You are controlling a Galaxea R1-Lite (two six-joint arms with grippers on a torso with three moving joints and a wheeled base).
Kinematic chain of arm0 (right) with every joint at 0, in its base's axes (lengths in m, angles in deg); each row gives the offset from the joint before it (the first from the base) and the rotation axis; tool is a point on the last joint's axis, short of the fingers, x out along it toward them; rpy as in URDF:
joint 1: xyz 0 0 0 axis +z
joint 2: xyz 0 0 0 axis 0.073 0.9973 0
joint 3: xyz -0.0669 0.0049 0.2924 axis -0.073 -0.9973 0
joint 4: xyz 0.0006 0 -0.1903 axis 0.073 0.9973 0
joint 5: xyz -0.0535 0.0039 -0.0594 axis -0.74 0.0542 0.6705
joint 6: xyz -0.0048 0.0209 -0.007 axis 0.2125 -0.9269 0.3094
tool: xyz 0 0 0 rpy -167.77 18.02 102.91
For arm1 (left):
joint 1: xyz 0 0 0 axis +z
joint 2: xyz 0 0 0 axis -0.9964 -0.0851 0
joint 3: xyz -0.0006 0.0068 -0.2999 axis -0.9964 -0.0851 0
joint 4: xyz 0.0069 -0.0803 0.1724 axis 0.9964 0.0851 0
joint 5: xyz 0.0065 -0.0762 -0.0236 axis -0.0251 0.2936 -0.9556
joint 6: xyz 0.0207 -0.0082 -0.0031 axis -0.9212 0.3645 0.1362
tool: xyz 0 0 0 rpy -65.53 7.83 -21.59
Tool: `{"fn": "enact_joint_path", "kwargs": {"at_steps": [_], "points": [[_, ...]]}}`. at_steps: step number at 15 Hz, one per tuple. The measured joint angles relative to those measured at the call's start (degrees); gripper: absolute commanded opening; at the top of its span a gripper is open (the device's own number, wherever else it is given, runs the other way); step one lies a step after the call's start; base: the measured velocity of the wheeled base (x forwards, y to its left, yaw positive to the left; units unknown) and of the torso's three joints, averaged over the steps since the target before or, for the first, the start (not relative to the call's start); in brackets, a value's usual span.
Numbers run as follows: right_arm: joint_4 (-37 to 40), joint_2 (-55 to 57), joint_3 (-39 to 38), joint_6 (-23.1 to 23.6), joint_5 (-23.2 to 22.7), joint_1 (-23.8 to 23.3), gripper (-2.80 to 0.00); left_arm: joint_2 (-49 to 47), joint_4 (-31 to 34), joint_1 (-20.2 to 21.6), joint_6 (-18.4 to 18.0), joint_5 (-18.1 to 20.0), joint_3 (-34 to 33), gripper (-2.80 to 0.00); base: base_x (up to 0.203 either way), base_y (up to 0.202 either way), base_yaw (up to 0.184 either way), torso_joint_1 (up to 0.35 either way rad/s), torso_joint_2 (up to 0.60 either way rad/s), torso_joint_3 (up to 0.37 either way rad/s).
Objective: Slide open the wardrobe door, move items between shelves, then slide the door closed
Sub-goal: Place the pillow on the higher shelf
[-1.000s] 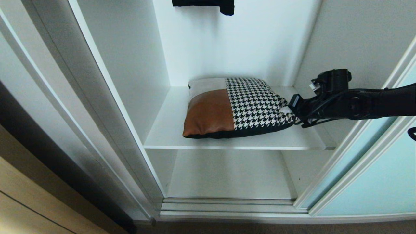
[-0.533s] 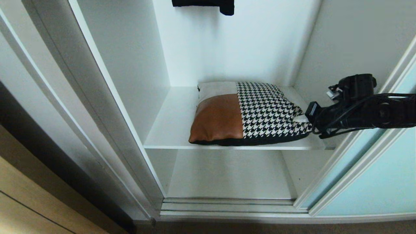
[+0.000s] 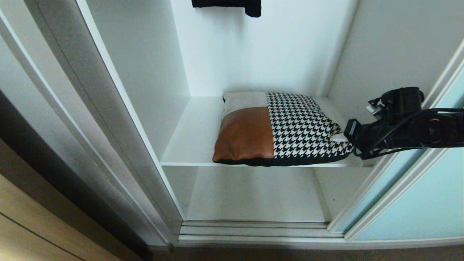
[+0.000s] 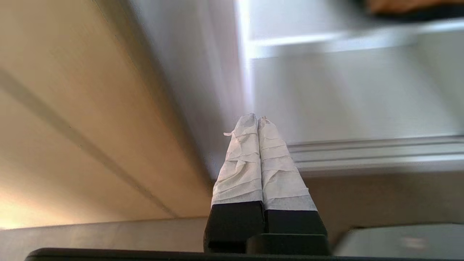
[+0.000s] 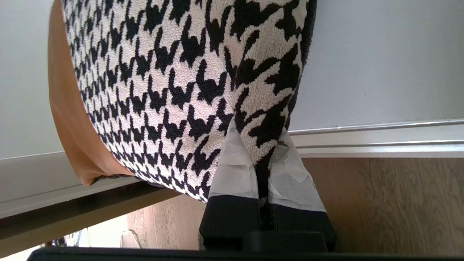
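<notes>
the square patchwork cushion lies flat on the wide plain white shelf board, towards its right side, its front edge near the shelf's front lip. its top is pieced from three fabrics: a smooth rust-brown leather-like panel with a slight sheen at the front left, a matte cream panel behind it, and a coarse woven black-and-white houndstooth panel filling the right half. a black edge runs round the plump, soft-cornered form.

the right gripper reaches in from the right and pinches the cushion's right front corner; in the right wrist view its white-tape-wrapped fingers press a puckered fold of houndstooth cloth between them.

the tall frosted pale aqua glass sliding door, in a thin silver-grey metal frame, stands pushed to the right, leaving the white-walled compartment open. a second white board lies below the shelf, above ribbed metal floor tracks. a dark black fabric piece hangs at the top.

the left gripper shows only in its wrist view, its taped fingers pressed together on nothing, near a light wooden panel.
</notes>
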Motion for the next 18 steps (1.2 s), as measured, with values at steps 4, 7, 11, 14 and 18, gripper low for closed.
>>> {"fn": "enact_joint_path", "kwargs": {"at_steps": [4, 7, 11, 14, 18], "points": [[-1.61, 0.02, -1.72, 0.07, -0.03, 0.46, -2.8, -24.25, 1.94, -1.04, 6.12, 10.43, 15.78, -2.8, 0.0, 0.0, 0.0, 0.0, 0.0, 0.0], [-3.52, -0.04, -2.0, 0.22, 0.11, 0.75, -2.8, -41.73, 2.7, -5.54, 8.09, 18.29, 23.52, -2.8, 0.0, 0.0, 0.0, 0.0, 0.0, 0.0], [-3.64, -0.06, -1.93, 0.27, 0.11, 0.83, -2.8, -61.42, -2.22, -14.11, 12.63, 20.85, 32.34, -2.8, 0.0, 0.0, 0.0, 0.0, 0.0, 0.0], [-3.71, -0.04, -1.93, 0.27, 0.06, 0.83, -2.8, -72.02, -6.69, -18.46, 15.72, 16.87, 36.65, 0.0, 0.0, 0.0, 0.0, 0.0, 0.0, 0.0], [-4.12, -0.2, -2.32, 0.23, 0.04, 0.83, -2.8, -82.51, -17.47, -20.39, 21.23, 12.2, 39.37, 0.0, 0.0, 0.0, 0.0, 0.0, 0.0, 0.0]]}}
